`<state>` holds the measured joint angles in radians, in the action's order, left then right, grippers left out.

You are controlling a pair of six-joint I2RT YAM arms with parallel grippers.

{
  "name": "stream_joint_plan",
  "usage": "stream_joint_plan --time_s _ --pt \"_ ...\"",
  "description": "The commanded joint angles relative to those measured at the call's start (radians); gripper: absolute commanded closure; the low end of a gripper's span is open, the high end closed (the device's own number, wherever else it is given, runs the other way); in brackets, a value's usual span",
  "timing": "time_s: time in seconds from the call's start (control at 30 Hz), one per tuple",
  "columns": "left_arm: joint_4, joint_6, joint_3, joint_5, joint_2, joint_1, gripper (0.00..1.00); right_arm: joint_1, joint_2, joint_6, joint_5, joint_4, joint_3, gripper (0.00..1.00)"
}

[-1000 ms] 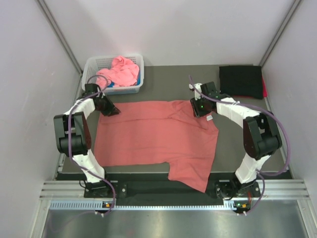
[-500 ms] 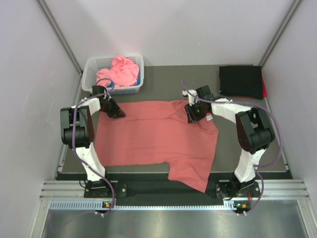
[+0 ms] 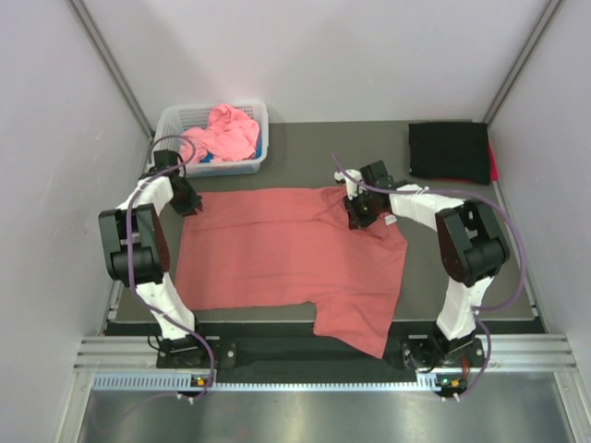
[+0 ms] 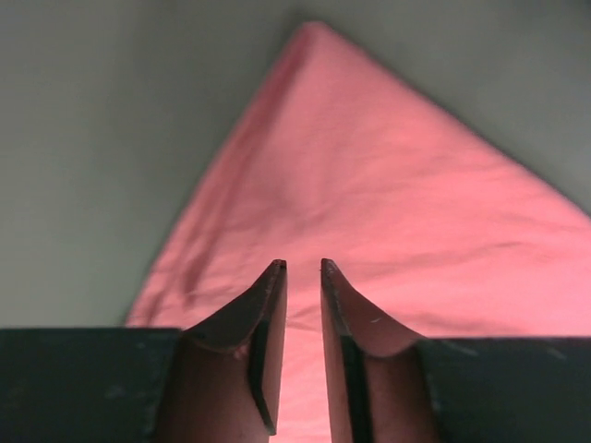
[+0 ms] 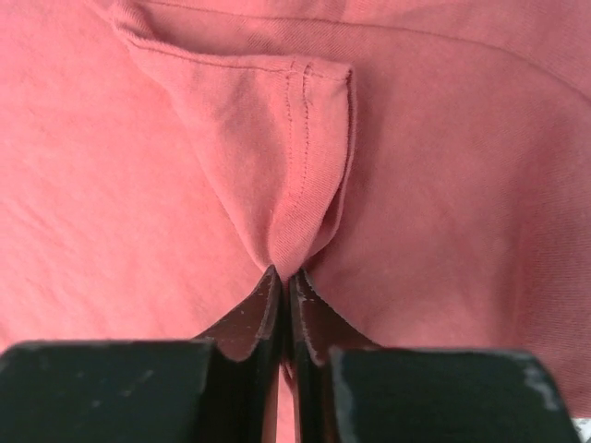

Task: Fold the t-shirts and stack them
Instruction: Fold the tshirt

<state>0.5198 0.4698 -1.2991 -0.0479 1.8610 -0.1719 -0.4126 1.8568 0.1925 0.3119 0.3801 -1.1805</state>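
The right gripper [image 5: 284, 275] pinches a fold of the red t-shirt [image 3: 277, 254]; the left gripper [image 4: 303, 269], slightly parted, hovers over its far-left corner.

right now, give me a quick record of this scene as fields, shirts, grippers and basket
spread shirt: salmon-red t-shirt lying flat mid table
right arm: right gripper shut on a pinched fold of the salmon-red t-shirt near its far edge
left arm: left gripper slightly open above that shirt's far-left corner, no cloth between the jaws
basket: white basket far left, holding a crumpled pink t-shirt
stack: black t-shirt folded, far right
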Motion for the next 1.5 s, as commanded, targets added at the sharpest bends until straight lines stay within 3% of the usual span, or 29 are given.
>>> stream_joint_plan --time_s 0.0,0.33,0.47,0.57,0.67,0.77,0.97,1.03,1.2,1.33,1.47 --pt "0.029 -0.007 0.050 0.132 -0.088 -0.028 0.72 -0.015 -0.033 0.004 0.019 -0.049 -0.042 0.99" --pt "0.003 0.012 0.161 0.076 -0.135 -0.109 0.64 -0.037 -0.131 -0.008 0.046 -0.041 0.010 1.00" --pt "-0.007 0.020 0.166 0.052 -0.112 -0.135 0.63 -0.058 -0.188 0.016 -0.028 -0.001 0.080 0.80" --pt "-0.015 0.020 0.161 0.020 -0.108 -0.135 0.64 -0.080 -0.209 0.048 -0.021 0.069 0.094 0.73" --pt "-0.021 0.020 0.153 -0.003 -0.106 -0.133 0.64 -0.087 -0.209 0.097 0.064 0.150 0.062 0.68" --pt "-0.020 0.020 0.147 -0.018 -0.106 -0.135 0.64 -0.088 -0.186 0.116 0.005 0.177 0.009 0.66" --pt "-0.029 0.015 0.159 -0.033 -0.117 -0.133 0.64 -0.084 -0.162 0.062 -0.152 0.042 -0.036 0.58" --pt "-0.030 0.013 0.165 -0.040 -0.117 -0.133 0.64 -0.080 -0.145 0.053 -0.146 -0.024 -0.044 0.55" --pt "-0.040 0.015 0.169 -0.053 -0.120 -0.133 0.64 -0.080 -0.004 0.059 -0.054 0.006 -0.163 0.44" --pt "-0.040 0.015 0.161 -0.058 -0.131 -0.132 0.63 -0.086 0.050 0.059 -0.030 0.031 -0.194 0.44" --pt "-0.030 0.015 0.149 -0.058 -0.131 -0.132 0.63 -0.123 -0.019 0.059 -0.002 0.062 -0.151 0.57"
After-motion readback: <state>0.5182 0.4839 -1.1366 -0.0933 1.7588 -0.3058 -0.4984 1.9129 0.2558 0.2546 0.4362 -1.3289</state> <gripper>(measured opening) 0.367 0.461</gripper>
